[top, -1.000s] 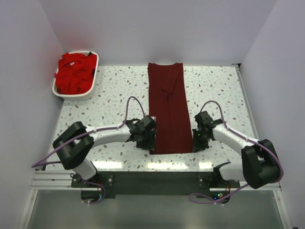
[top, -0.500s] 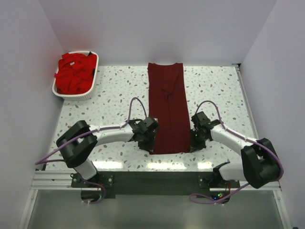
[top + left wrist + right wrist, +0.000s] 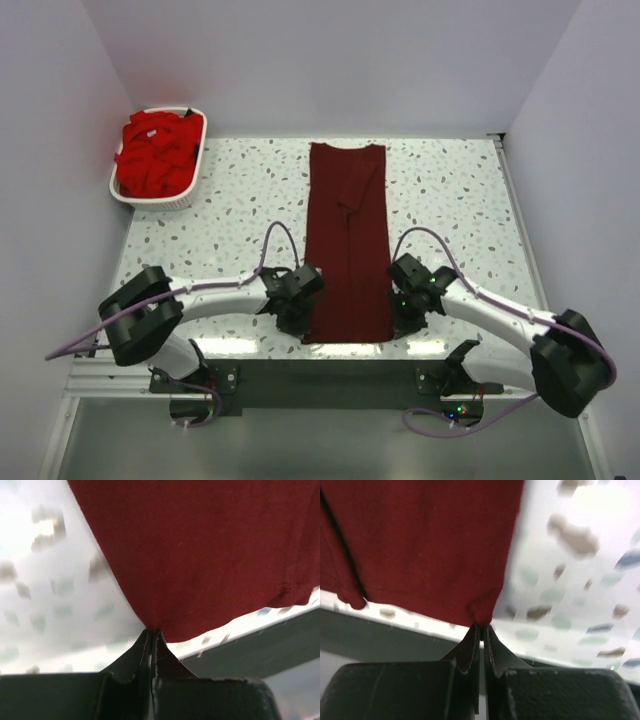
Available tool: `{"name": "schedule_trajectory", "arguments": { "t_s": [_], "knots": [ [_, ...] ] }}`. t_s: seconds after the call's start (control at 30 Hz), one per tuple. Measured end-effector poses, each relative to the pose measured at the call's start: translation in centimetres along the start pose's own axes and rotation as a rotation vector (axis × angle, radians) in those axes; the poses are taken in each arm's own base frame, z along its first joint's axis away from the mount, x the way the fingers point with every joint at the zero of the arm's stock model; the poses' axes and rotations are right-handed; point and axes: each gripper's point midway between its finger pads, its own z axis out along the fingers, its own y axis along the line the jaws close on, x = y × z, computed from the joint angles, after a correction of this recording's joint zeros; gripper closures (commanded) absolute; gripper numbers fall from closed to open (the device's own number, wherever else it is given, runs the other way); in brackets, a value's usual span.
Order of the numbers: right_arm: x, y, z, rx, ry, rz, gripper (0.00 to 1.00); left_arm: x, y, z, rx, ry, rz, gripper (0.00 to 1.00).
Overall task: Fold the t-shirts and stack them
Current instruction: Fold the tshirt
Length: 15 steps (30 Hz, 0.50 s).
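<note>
A dark maroon t-shirt lies folded into a long narrow strip down the middle of the table, its hem by the near edge. My left gripper is shut on the hem's left corner. My right gripper is shut on the hem's right corner. Both wrist views show the fingertips pinched together with maroon cloth bunched at their tips. Bright red t-shirts are heaped in the basket at the back left.
The white slotted basket stands in the table's back left corner. The near table edge and the dark frame rail run just on the near side of both grippers. White walls close in the back and both sides.
Both grippers have moved toward the near edge, dragging the maroon shirt's hem nearer with them. The left gripper has closed on its corner; the right was nearly shut beforehand.
</note>
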Motion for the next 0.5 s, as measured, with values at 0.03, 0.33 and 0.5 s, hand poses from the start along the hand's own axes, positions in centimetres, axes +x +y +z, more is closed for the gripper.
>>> {"name": "schedule_trajectory", "arguments": {
  "t_s": [0.03,0.33,0.5],
  "knots": [
    [1.0,0.1,-0.4,-0.003,0.012,-0.014,1.0,1.4,0.5,-0.3,-0.012,0.017,0.008,1.0],
    [3.0,1.2,-5.1,-0.045,-0.006,-0.014,1.0,5.9,1.3,-3.0,0.004,0.107,0.006,1.0],
    [-3.5,3.4,-7.0,0.035,-0.126,-0.045,1.0,-3.0,1.2,-4.6,-0.005,-0.034,-0.07,1.0]
  ]
}}
